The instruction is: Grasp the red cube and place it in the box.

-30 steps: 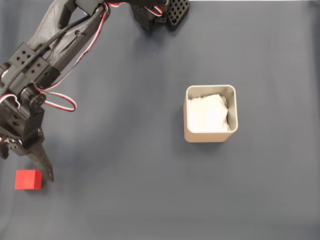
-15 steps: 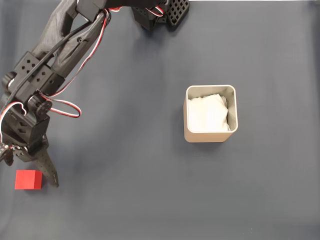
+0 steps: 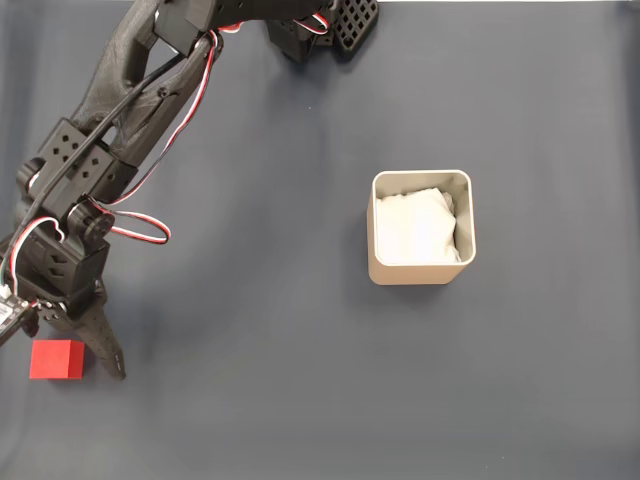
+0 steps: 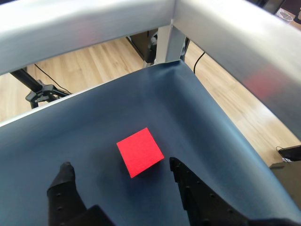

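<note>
The red cube lies on the dark mat near the left edge of the fixed view, low down. My gripper hovers over it, open, one black finger just right of the cube and the other at the frame's left edge. In the wrist view the red cube sits just ahead of the gripper, between the two spread fingertips and touching neither. The beige box with white padding inside stands right of centre, far from the cube.
The arm's base is at the top of the fixed view. In the wrist view the mat ends at a metal frame, with wooden floor beyond. Bare mat lies between cube and box.
The arm has swung lower in the fixed view, bringing the open fingers down to either side of the cube. Cube and box have not moved.
</note>
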You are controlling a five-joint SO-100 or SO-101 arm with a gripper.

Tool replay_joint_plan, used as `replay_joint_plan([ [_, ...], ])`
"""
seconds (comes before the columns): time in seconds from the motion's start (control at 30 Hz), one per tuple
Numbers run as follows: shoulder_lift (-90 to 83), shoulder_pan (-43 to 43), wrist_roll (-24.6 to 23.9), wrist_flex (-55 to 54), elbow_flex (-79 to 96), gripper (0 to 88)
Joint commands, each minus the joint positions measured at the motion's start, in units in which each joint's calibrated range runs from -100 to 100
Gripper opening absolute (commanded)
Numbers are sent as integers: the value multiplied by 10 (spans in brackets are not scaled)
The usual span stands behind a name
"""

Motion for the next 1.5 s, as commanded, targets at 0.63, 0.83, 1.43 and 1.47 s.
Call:
replay_joint_plan([
  [0.63, 8, -9, -17, -26, -55, 470],
  [0.83, 10, -11, -16, -27, -57, 464],
  [1.43, -4, -21, -17, -22, -52, 29],
  [1.47, -6, -21, -16, -18, -51, 17],
])
